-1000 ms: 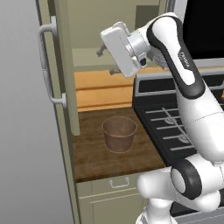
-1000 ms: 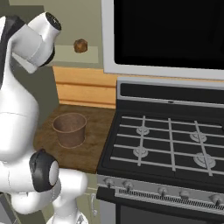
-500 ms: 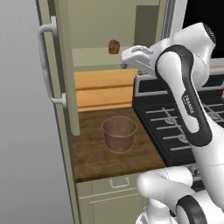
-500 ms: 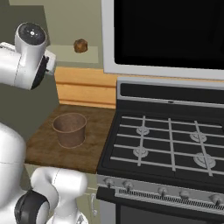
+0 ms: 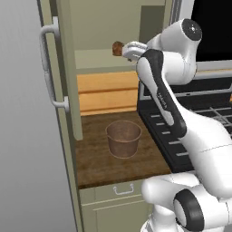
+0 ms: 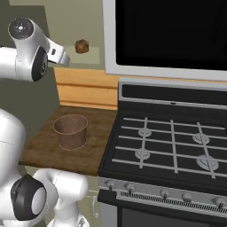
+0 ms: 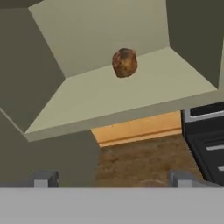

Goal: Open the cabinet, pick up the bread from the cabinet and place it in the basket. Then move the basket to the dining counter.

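The cabinet stands open, its panelled door (image 5: 63,68) swung out to the left with the bar handle (image 5: 47,68) facing left. A small round brown bread (image 5: 118,48) (image 6: 81,45) (image 7: 125,62) lies on the pale shelf (image 7: 131,96) inside. My gripper (image 5: 131,50) (image 6: 65,59) (image 7: 112,179) is level with the shelf, just in front of the bread and pointing at it, open, with nothing between its fingers. The brown woven basket (image 5: 123,138) (image 6: 70,131) stands upright and empty on the worktop below. The dining counter is out of view.
A short dark wood worktop (image 5: 95,165) with an olive drawer (image 5: 122,190) carries the basket. To its right is a black stove (image 6: 173,146) with burner grates, under a dark microwave (image 6: 173,31). A grey wall (image 5: 22,158) is at the left.
The arm has swung down and turned the hand from facing outward to pointing into the cabinet at the bread. Bread, basket and door have not moved.
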Tool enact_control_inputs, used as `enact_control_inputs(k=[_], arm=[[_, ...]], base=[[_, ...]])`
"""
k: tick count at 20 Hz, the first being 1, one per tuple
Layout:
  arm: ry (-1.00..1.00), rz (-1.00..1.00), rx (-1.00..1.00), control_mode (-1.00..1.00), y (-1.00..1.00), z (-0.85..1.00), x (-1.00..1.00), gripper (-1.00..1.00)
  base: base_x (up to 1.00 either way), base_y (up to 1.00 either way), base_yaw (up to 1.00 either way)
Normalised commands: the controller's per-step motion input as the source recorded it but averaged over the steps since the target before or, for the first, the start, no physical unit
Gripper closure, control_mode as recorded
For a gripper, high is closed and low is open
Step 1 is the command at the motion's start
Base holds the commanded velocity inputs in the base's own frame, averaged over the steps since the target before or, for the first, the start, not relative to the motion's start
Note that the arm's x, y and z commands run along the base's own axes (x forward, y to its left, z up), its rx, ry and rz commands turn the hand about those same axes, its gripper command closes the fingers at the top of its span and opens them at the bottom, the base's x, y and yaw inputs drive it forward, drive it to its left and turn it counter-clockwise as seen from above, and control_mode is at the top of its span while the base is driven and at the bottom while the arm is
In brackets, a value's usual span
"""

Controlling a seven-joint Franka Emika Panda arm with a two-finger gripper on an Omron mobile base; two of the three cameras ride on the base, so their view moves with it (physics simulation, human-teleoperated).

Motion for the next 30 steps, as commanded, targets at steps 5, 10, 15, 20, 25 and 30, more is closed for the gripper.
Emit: enact_control_inputs(k=[5,10,15,20,25,30], arm=[[-0.14,-0.24,-0.13,-1.0,-0.01,-0.11,0.85,-1.0],[-0.08,-0.09,-0.14,-1.0,0.04,0.03,0.65,-1.0],[0.0,0.0,-0.05,-1.0,-0.1,0.05,0.47,-1.0],[0.04,0.0,-0.01,-1.0,-0.01,0.13,0.48,-1.0],[0.02,0.0,-0.01,-1.0,0.0,-0.1,0.6,-1.0],[0.05,0.0,0.0,-1.0,0.01,-0.09,0.66,-1.0]], base=[[0.0,0.0,0.0],[0.0,0.0,0.0],[0.0,0.0,0.0],[0.0,0.0,0.0],[0.0,0.0,0.0],[0.0,0.0,0.0]])
